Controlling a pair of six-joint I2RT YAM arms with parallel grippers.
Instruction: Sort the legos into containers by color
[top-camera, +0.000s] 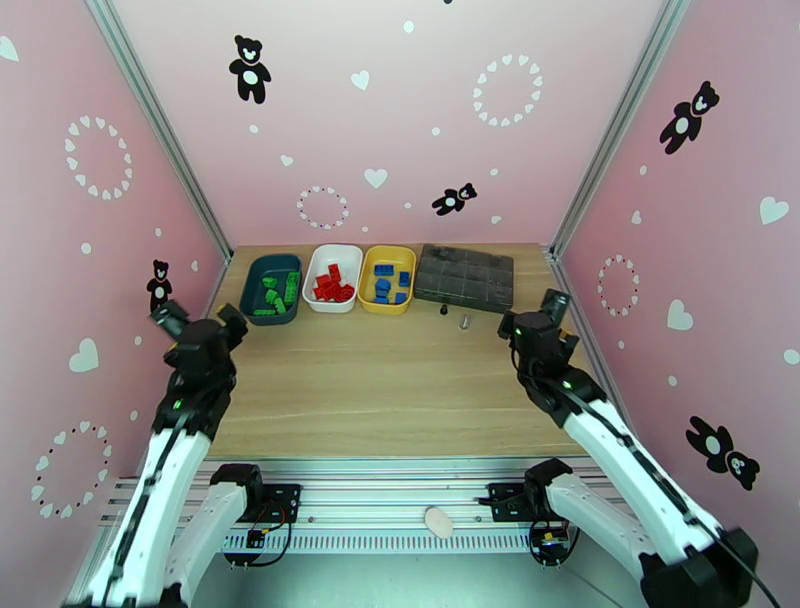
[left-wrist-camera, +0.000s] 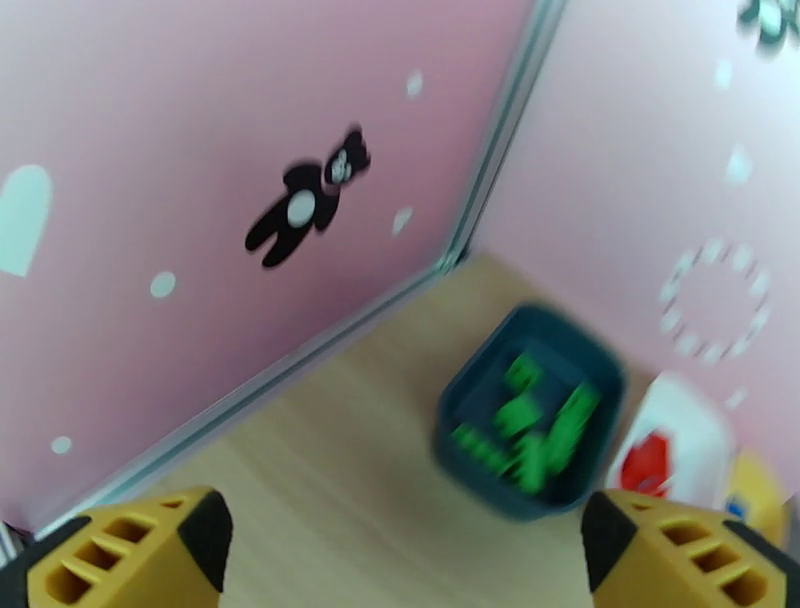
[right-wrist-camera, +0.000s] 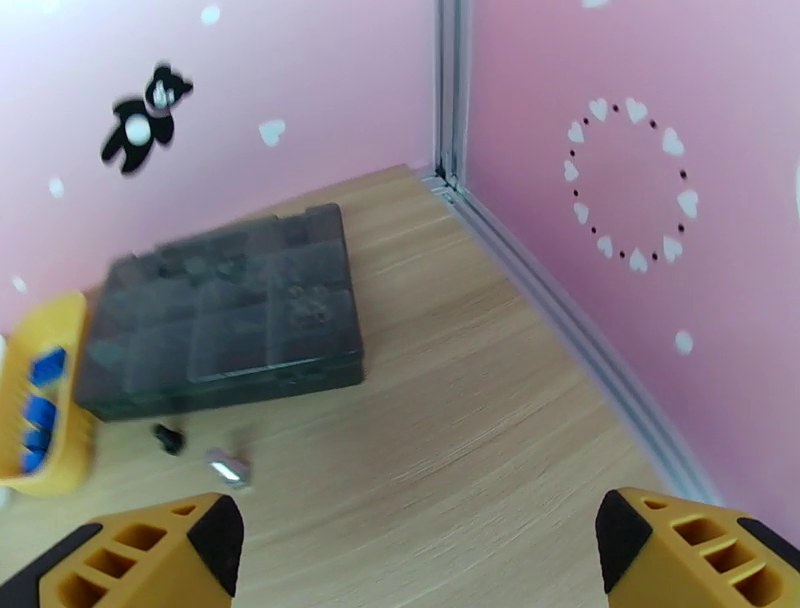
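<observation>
Where blur smears green bricks (left-wrist-camera: 525, 435) in teal tray (left-wrist-camera: 452, 440) | left gripper (left-wrist-camera: 405, 545), right gripper (right-wrist-camera: 410, 545) wide, empty | wooden table (left-wrist-camera: 330, 480), pink walls (left-wrist-camera: 200, 100)

From my left wrist the green legos (left-wrist-camera: 525, 430) smear together in the teal tray (left-wrist-camera: 455, 430), so I cannot count them, and the white tray (left-wrist-camera: 690, 410) beside it is just as blurred. From my right wrist the yellow tray (right-wrist-camera: 65, 320) is cut by the left edge. The two bits (right-wrist-camera: 228, 467) are too small to name, perhaps metal.
</observation>
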